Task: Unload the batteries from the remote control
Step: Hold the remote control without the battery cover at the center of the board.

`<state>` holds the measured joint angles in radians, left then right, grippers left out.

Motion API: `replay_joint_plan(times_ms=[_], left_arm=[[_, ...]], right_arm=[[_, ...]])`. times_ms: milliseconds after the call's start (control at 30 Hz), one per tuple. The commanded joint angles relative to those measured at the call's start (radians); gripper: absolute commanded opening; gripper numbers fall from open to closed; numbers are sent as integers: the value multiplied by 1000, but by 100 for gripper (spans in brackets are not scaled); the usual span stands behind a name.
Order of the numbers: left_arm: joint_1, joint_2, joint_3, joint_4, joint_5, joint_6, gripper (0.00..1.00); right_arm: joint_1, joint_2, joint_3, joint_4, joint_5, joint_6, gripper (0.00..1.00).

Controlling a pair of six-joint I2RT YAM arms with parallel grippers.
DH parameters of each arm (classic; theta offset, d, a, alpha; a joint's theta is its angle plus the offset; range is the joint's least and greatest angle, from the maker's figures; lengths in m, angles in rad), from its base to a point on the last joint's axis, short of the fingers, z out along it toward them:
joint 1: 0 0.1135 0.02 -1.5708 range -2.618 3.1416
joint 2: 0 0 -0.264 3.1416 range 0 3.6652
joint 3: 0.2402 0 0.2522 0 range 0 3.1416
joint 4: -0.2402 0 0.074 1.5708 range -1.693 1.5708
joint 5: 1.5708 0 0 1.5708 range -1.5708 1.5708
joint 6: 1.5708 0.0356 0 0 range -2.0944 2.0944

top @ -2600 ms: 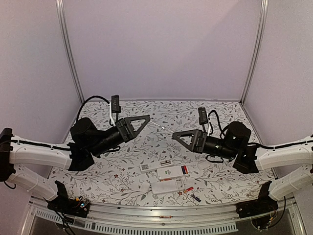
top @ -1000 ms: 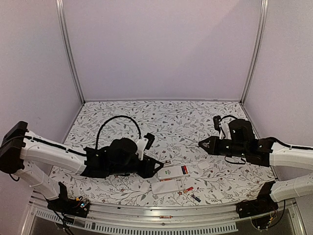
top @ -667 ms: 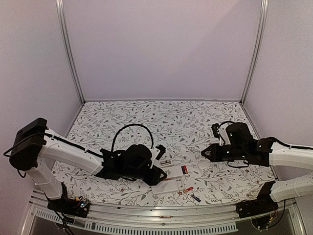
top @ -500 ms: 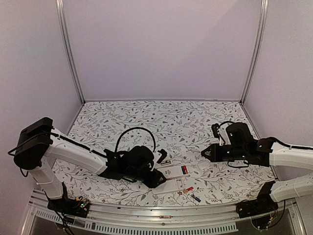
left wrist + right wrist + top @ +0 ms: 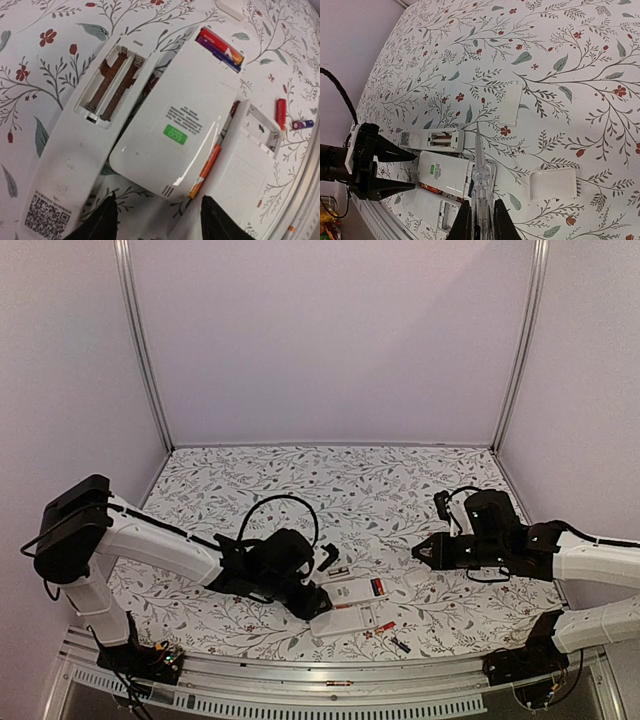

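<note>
L remote bay [image 5: 111,82] empty, mid remote [image 5: 175,130] bay holds batteries [image 5: 220,46], L jaws apart, empty, R jaws pinch clear stick [image 5: 478,165]

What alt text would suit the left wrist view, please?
White remotes lie back-up on floral cloth: the left remote has an empty bay, the middle remote holds batteries, an orange battery lies between it and the right remote. The open left tool shows below.

Soft even light, faint shadows, wide-angle bowing at edges, wrist views slightly blurred
</note>
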<state>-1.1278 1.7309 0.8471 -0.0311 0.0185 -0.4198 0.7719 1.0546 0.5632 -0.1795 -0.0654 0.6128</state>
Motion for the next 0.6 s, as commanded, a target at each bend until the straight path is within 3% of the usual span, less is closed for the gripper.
replay_joint_plan(times_ms=[0,367,567], left_arm=[[46,15,26,-81,20,128,57],[75,72,95,-99,131,327,60],[77,105,129,-120,76,398,61]], right_arm=[[-2,-20,-17,-2,-15,7,0],[-2,-47,-28,-8,-12,10,0],[-2,-69,-37,-9,-10,13,0]])
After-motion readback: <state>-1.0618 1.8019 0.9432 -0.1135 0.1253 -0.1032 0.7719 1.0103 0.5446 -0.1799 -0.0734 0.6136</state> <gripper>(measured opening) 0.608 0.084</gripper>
